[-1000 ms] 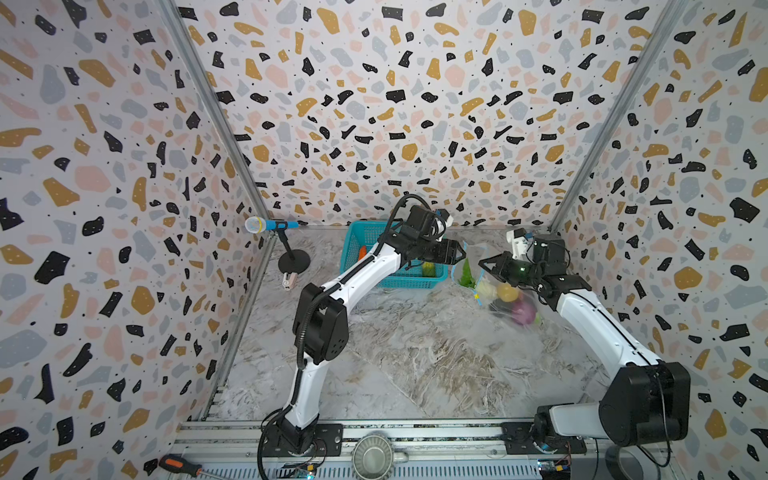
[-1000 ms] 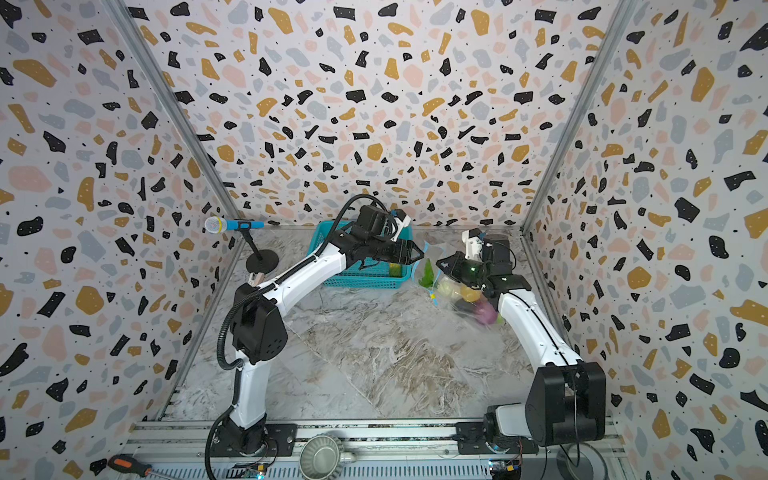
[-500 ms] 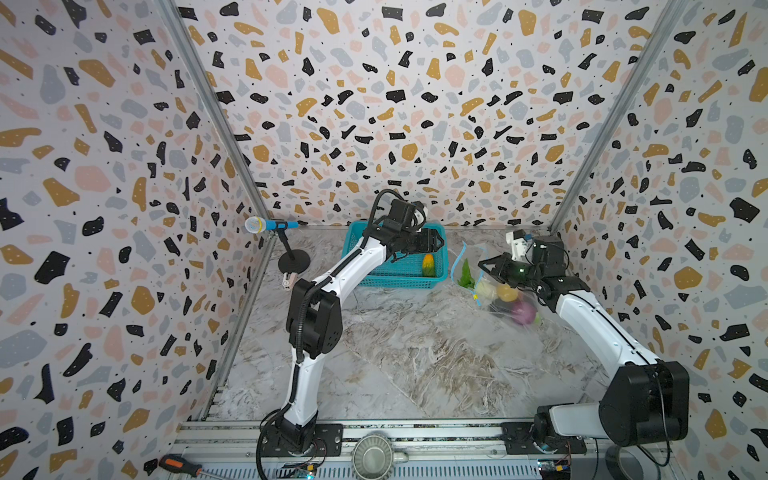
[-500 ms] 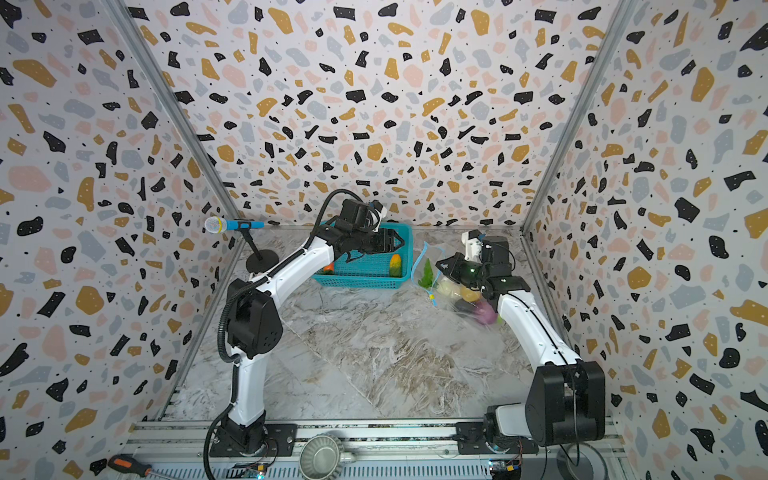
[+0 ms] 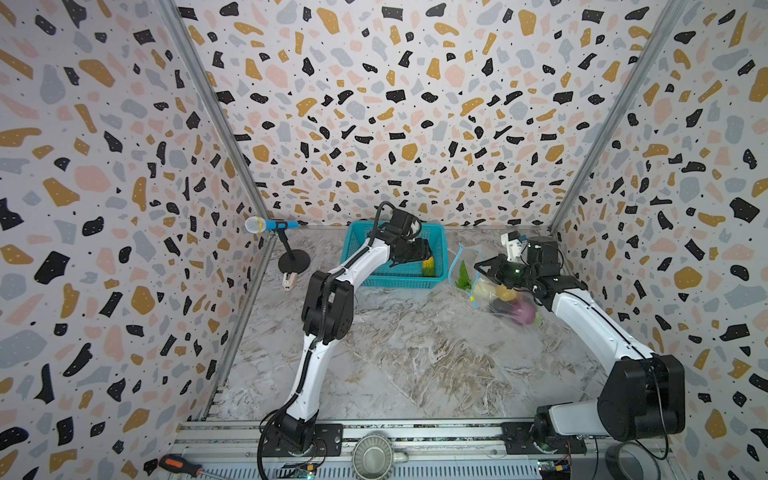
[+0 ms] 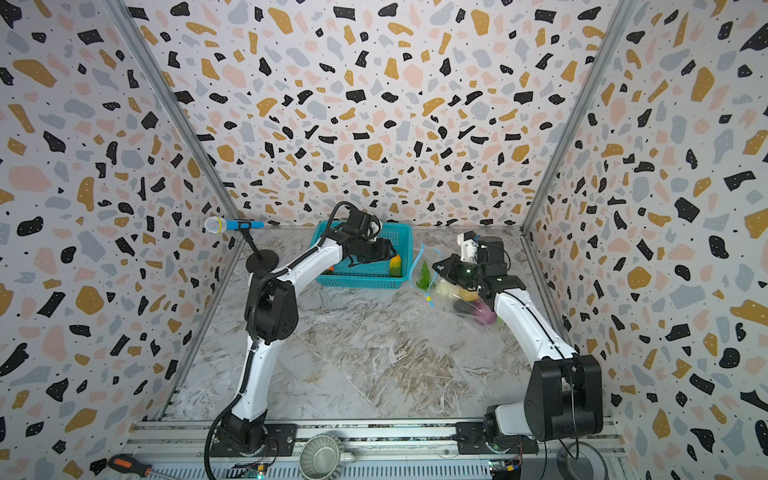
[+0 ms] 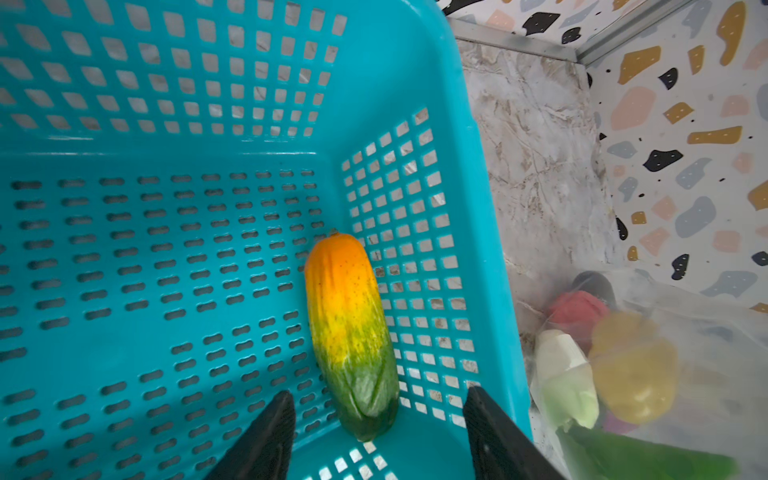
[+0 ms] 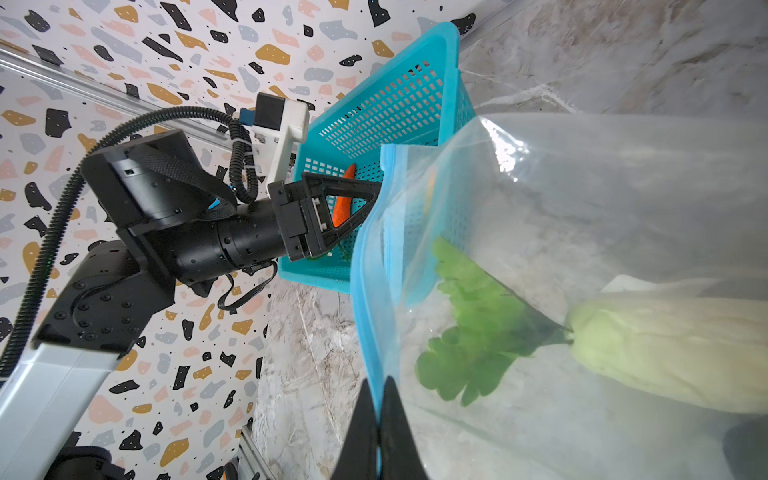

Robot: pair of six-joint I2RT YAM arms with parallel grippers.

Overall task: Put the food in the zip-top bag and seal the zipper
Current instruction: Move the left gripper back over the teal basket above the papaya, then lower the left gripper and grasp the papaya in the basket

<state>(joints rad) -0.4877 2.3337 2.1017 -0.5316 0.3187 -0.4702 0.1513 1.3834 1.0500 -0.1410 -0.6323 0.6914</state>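
Carrot point(image 8: 343, 203) half-hidden behind left fingers point(image 8: 316, 181) — bag point(image 7: 698, 299) blurred.

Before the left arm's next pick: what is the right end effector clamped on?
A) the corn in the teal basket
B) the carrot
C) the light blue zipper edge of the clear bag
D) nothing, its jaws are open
C: in the right wrist view the right end effector is shut on the light blue zipper at the mouth of the zip-top bag.
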